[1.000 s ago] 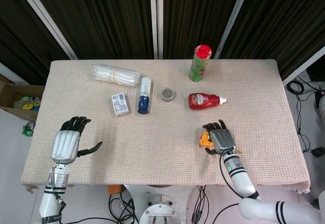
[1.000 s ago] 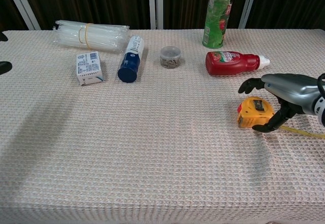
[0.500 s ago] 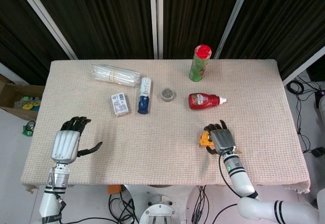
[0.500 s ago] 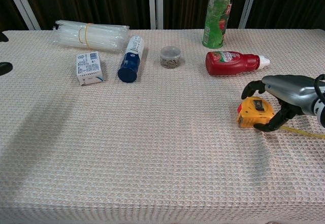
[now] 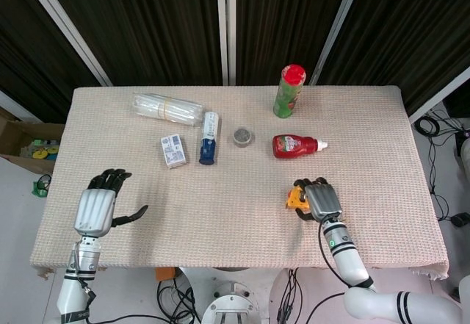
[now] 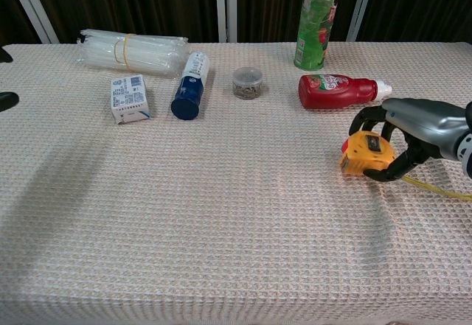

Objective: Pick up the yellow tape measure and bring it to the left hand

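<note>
The yellow tape measure [image 5: 296, 199] [image 6: 362, 154] is at the right front of the table, tilted, with its yellow blade [image 6: 442, 190] trailing out to the right. My right hand [image 5: 322, 200] [image 6: 417, 123] grips it from the right, fingers curled over its top and thumb under its near side. My left hand [image 5: 97, 209] hovers at the table's left front, palm down, fingers spread and holding nothing. In the chest view only its dark fingertips [image 6: 7, 101] show at the left edge.
Behind the tape measure lies a red ketchup bottle [image 5: 294, 145] [image 6: 335, 91], and a green can [image 5: 288, 90] stands further back. Toward the back, from centre to left: a small jar [image 5: 243, 136], a blue-and-white bottle [image 5: 208, 139], a white box [image 5: 173, 150] and a clear plastic pack [image 5: 166, 108].
My right hand's fingers have closed around the tape measure, which has tipped and shifted slightly up and to the left. The left hand has not moved.
</note>
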You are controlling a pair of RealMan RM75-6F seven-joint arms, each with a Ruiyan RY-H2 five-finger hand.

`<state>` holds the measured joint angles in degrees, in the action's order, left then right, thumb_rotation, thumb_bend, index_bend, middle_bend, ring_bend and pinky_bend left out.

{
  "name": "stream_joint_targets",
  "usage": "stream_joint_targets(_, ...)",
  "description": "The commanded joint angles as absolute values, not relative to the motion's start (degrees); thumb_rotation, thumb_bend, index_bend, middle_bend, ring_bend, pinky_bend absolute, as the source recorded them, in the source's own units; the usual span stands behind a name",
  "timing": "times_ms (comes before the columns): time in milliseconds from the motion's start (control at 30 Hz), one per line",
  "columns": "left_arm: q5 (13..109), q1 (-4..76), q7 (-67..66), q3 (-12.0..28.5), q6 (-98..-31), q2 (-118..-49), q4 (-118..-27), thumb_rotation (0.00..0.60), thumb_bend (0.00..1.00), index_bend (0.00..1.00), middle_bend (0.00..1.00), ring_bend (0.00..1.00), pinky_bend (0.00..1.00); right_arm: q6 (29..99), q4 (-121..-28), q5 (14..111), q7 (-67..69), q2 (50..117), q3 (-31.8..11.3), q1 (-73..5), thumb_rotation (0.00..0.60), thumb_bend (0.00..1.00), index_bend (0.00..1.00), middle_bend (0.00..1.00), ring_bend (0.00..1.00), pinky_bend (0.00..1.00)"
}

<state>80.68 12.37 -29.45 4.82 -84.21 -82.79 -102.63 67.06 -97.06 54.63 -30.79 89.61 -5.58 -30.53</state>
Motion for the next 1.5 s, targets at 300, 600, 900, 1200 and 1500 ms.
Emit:
stream_joint_targets(300, 82.36, 14.19, -31.7, 6.95, -84.32, -82.32, -104.86, 0.21, 0.13, 0.25, 0.2, 0.15, 0.26, 69.63, -95.64, 62.16, -7.74, 97.21, -14.85, -29.87, 0.6, 0.37, 0.62, 0.48, 0.44, 0.28)
stream_joint_targets(600, 84.37, 18.54, -31.33, 12.96, -84.71, -83.92, -107.1, 0.284, 0.18, 0.27, 0.25, 0.18, 0.27, 68.69, -86.6, 65.03, 7.63, 113.2, -20.4, -34.16, 0.6, 0.43, 0.63, 0.48, 0.44, 0.29)
stream_joint_targets(900, 81.67, 24.39, -34.15, 17.99, -81.61, -86.89, -109.71, 0.482, 0.24, 0.36, 0.34, 0.29, 0.39, 68.84, -79.82, 68.28, 20.93, 121.44, -24.22, -36.47, 0.6, 0.44, 0.63, 0.47, 0.44, 0.29)
stream_joint_targets(1200, 80.36, 29.65, -36.46, 18.89, -78.78, -92.01, -106.51, 0.583, 0.26, 0.47, 0.44, 0.39, 0.48, 67.8, -77.98, 67.85, 22.68, 124.39, -27.17, -38.53, 0.6, 0.45, 0.63, 0.47, 0.44, 0.29)
stream_joint_targets(1500, 79.0, 32.01, -37.11, 18.54, -77.67, -93.63, -105.75, 0.583, 0.26, 0.48, 0.47, 0.41, 0.5, 66.83, -77.88, 66.85, 22.62, 125.12, -28.95, -39.57, 0.6, 0.45, 0.63, 0.47, 0.44, 0.29)
